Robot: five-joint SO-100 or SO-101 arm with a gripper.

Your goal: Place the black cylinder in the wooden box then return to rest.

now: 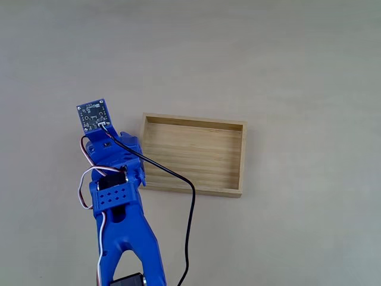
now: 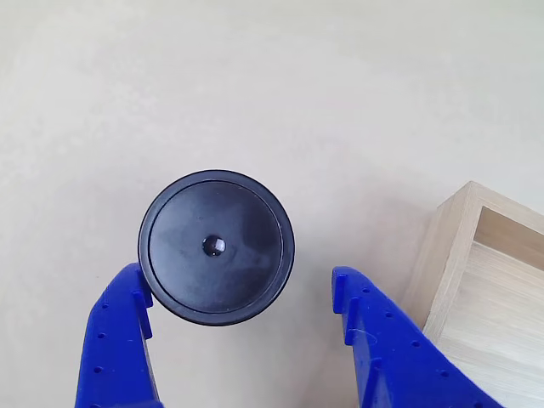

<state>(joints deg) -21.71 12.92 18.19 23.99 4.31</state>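
In the other view the black cylinder (image 2: 217,246) stands upright on the beige table, its round top with a small central dimple facing the camera. My gripper (image 2: 238,276) is open around it. The left blue finger (image 2: 119,340) sits right at the cylinder's edge, while the right finger (image 2: 374,331) stands well apart from it. The wooden box (image 2: 442,246) lies just right of the right finger. In the fixed view the wooden box (image 1: 193,121) is empty, and the blue arm (image 1: 119,202) reaches up from the bottom edge to the box's left side.
A black cable (image 1: 190,226) loops from the wrist across the box's near-left corner down to the bottom edge. A small blue circuit board (image 1: 93,114) tops the wrist. Bare beige table (image 1: 268,59) surrounds everything.
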